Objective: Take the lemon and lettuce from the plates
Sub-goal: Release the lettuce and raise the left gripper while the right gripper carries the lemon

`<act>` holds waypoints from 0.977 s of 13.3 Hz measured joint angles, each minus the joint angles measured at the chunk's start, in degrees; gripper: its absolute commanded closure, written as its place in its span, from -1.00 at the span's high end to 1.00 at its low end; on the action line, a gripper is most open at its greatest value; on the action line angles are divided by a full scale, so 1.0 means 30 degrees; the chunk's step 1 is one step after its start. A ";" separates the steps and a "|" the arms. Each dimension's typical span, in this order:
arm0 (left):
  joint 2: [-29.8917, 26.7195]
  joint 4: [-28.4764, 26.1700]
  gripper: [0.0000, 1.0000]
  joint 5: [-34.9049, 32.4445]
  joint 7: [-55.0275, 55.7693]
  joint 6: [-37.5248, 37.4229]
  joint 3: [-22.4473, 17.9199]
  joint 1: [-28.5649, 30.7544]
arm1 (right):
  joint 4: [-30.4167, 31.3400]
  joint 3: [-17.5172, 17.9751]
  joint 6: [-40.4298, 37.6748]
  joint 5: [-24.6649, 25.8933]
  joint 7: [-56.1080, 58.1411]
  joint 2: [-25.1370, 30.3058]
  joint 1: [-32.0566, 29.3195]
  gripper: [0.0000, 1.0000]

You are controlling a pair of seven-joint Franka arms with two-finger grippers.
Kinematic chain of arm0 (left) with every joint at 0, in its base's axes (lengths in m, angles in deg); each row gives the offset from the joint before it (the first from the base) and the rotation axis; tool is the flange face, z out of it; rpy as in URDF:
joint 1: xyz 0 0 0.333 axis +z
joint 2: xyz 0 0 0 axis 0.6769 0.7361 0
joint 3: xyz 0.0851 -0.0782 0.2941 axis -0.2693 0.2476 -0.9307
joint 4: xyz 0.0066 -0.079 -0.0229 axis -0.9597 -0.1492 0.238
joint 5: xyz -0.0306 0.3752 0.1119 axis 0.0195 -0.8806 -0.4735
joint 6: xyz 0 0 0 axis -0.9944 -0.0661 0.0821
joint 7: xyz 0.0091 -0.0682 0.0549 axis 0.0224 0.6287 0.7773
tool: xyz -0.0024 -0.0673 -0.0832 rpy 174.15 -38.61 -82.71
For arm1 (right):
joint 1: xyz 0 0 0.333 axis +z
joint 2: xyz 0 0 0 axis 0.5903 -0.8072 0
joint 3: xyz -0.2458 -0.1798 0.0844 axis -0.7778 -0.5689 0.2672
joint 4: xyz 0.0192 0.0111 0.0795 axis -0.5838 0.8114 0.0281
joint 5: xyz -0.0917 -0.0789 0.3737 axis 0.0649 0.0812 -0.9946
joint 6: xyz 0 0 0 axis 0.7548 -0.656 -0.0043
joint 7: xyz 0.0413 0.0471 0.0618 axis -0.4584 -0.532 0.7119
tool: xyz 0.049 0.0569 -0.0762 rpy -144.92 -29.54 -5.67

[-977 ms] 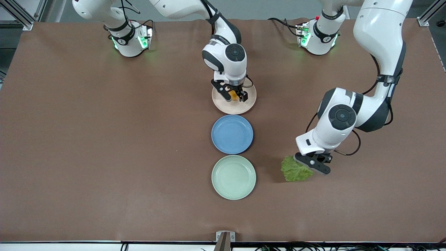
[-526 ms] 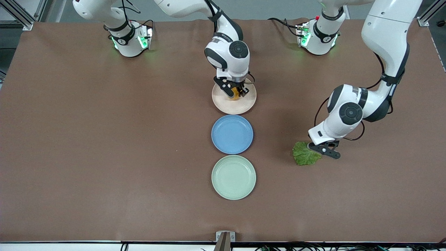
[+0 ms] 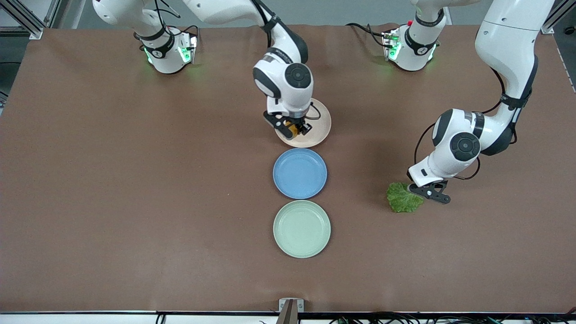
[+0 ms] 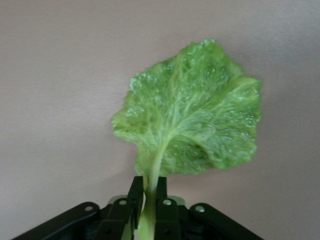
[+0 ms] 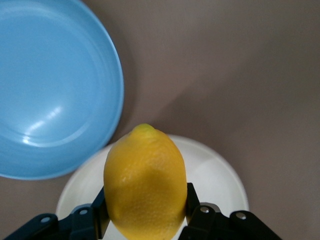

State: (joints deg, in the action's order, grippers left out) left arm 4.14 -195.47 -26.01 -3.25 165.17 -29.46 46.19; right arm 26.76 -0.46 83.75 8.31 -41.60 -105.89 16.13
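My right gripper [image 3: 293, 128] is shut on the lemon [image 3: 293, 129], an oval yellow fruit, and holds it over the rim of the beige-pink plate [image 3: 318, 128]. The right wrist view shows the lemon [image 5: 145, 182] between the fingers, nubby tip pointing away, with the plate [image 5: 215, 175] beneath it. My left gripper [image 3: 418, 191] is just opening around the pale stalk of the lettuce [image 3: 404, 198], over bare table toward the left arm's end. The left wrist view shows the crinkled leaf [image 4: 195, 115] fanned out from the gripper [image 4: 151, 187]. The mint green plate [image 3: 301, 228] is bare.
A bare blue plate [image 3: 299, 173] lies between the beige and mint plates, and also shows in the right wrist view [image 5: 50, 90]. The three plates form a line down the middle of the brown table [image 3: 135, 202]. Both arm bases stand along the table's top edge.
My right gripper has shifted with the lemon toward the right arm's side of the beige plate. My left gripper has carried the lettuce away from the mint plate toward the left arm's end.
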 measured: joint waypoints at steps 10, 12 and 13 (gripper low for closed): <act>-0.5034 0.3669 1.00 0.0023 0.1668 -0.8368 0.1272 0.0286 | 0.1154 -0.0155 -0.2318 0.0075 1.8142 0.2375 -0.9343 -0.96; -0.6132 0.3947 1.00 0.0668 0.1672 -0.9303 0.1197 0.0553 | 0.1637 -0.0157 -0.1901 0.0078 2.1520 0.2397 -1.1282 -0.96; -0.6535 0.4279 1.00 0.1186 0.1667 -0.9849 0.1168 0.0680 | 0.1983 -0.0153 -0.1472 0.0079 2.3009 0.2395 -1.2124 -0.96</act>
State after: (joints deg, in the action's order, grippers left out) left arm -15.46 -182.63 -22.45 1.76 135.62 -25.96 48.23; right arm 32.71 -0.92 79.33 8.55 27.43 -98.70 -20.25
